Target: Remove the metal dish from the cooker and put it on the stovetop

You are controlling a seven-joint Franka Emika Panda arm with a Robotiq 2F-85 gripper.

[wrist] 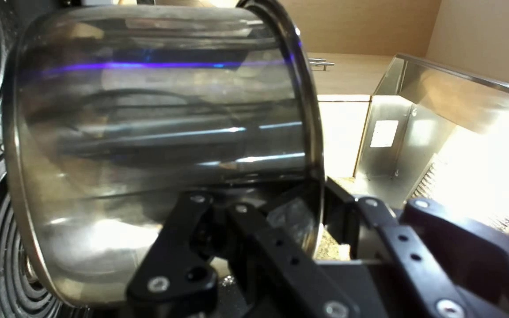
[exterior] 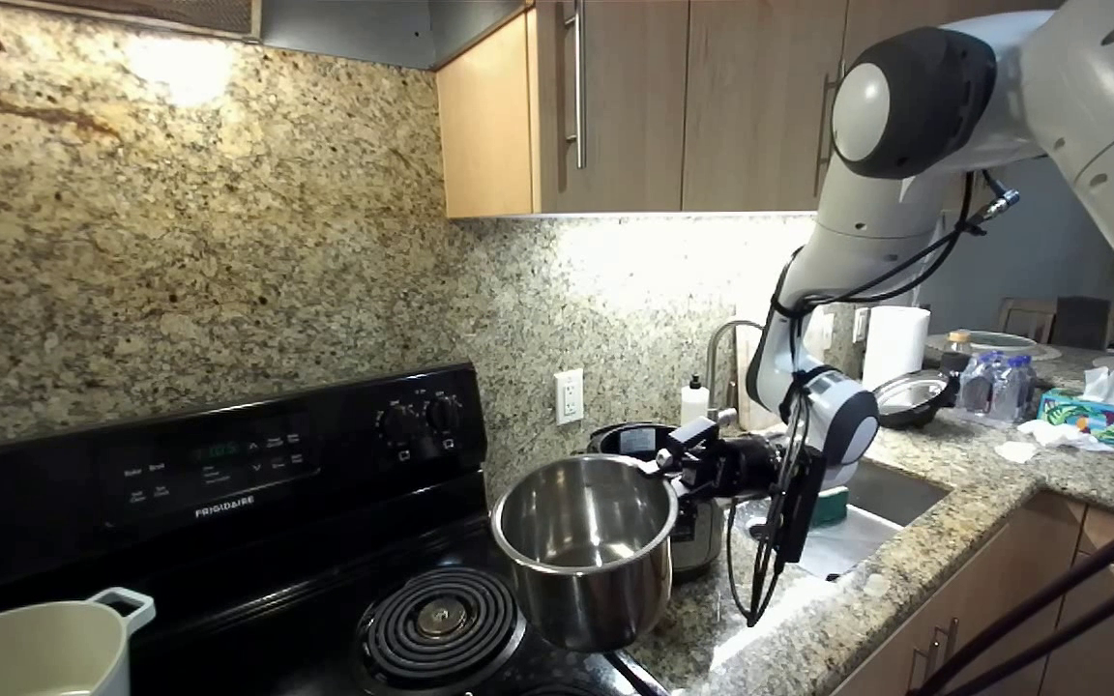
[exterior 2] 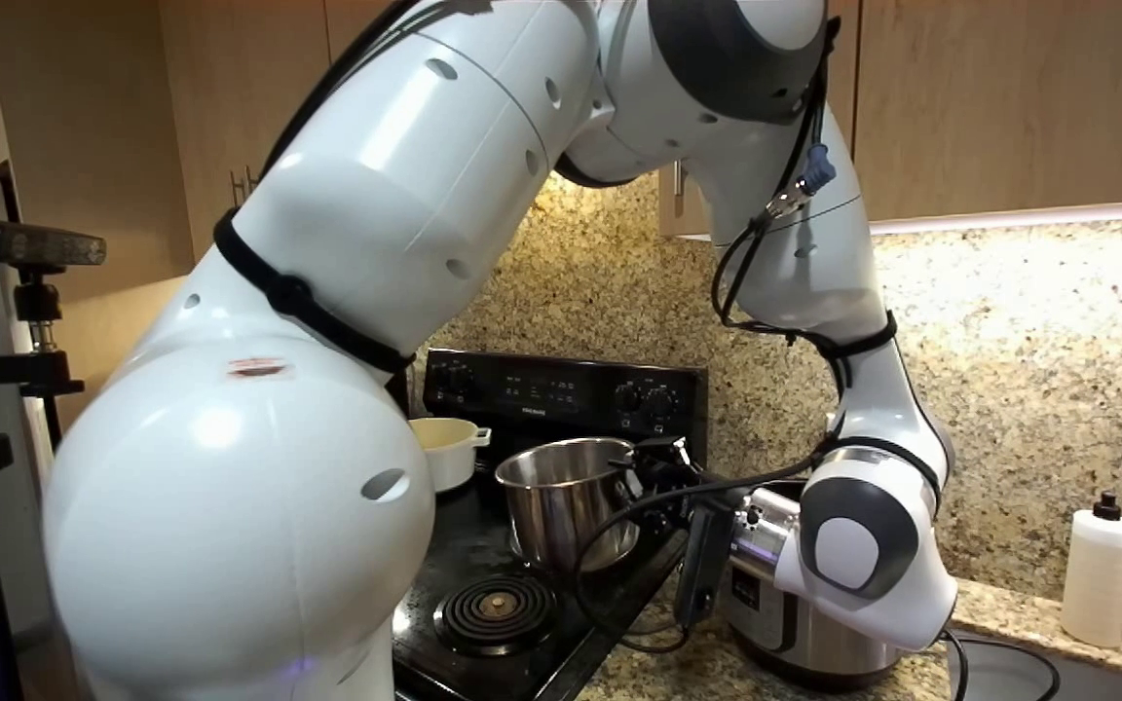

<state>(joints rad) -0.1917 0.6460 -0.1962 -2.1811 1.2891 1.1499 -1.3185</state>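
Dish (exterior: 591, 604) hangs at the right of the stovetop (exterior: 277, 648), apparently above it, ready for lowering, I judge. A pot (exterior: 35, 648) takes the left, so the coil (exterior: 442, 619) just beside looks the likelier spot. Next, the claw (exterior: 660, 468) is clamped on the rim, presumably for want of a handle. Farther right stands the cooker (exterior: 697, 546). The wrist view shows the fingers (wrist: 342, 212) straddling that rim; it hides the inside, which both exterior views show.
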